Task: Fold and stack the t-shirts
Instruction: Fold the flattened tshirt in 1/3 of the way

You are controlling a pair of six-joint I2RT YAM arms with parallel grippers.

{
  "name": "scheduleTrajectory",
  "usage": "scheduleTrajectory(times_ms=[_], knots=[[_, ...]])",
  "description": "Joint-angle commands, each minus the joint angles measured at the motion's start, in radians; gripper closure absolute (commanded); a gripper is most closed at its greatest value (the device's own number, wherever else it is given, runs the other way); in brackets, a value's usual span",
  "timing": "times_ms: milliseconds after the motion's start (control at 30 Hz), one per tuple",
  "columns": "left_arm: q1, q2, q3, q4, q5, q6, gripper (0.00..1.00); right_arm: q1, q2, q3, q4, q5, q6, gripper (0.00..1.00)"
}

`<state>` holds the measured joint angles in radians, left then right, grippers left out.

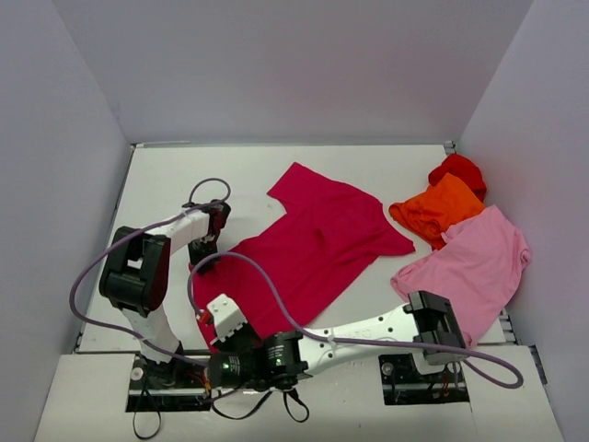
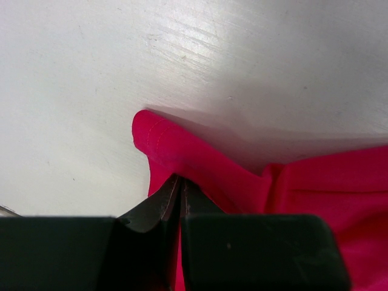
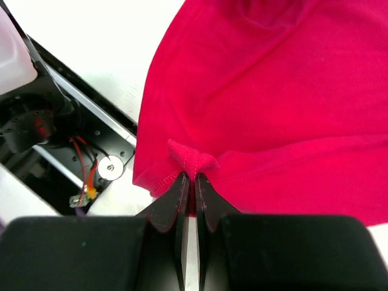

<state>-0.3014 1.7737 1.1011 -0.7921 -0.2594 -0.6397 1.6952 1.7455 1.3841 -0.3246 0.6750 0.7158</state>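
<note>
1. Tool state: the left gripper [image 2: 180,185] is clenched on a rolled fold of hem at the left corner of the crimson-magenta shirt [image 1: 317,244]. The right gripper [image 3: 190,182] is clenched on a small bunch of the same hem at its near corner, close to the near edge of the table [image 1: 166,184].
2. Position: the shirt is spread diagonally across the middle of the table, hem at near left, upper part towards far right. The light pink shirt [image 1: 479,267] lies near it on the right. The orange shirt [image 1: 437,210] and red shirt [image 1: 458,170] are heaped at far right.
3. Step judged: the hem edge is held at both corners, ready to be tensioned and folded over. No fold has been made yet.
4. Method advised: both corners should be raised together, level, with the hem kept taut between them. They should be carried towards far right so that the edge lands square. Uneven lift would likely skew the fold, and the thin pinch could slip.
5. Appearance: plain, soft, matte cloth is seen, with stitching visible along the hem and shallow wrinkles mid-body. It is expected to drape limply and drag on the table.
</note>
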Motion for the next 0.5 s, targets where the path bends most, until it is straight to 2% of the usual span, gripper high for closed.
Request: scheduleTrajectory(times_ms=[0,467], knots=[[-0.007,-0.021,0.025,0.040,0.011,-0.015,1.00,-0.023,0.038,0.075,0.076,0.081,-0.076,1.00],[-0.007,-0.021,0.008,0.044,0.011,-0.014,1.00,-0.181,0.104,0.042,0.305,-0.063,-0.196,1.00]])
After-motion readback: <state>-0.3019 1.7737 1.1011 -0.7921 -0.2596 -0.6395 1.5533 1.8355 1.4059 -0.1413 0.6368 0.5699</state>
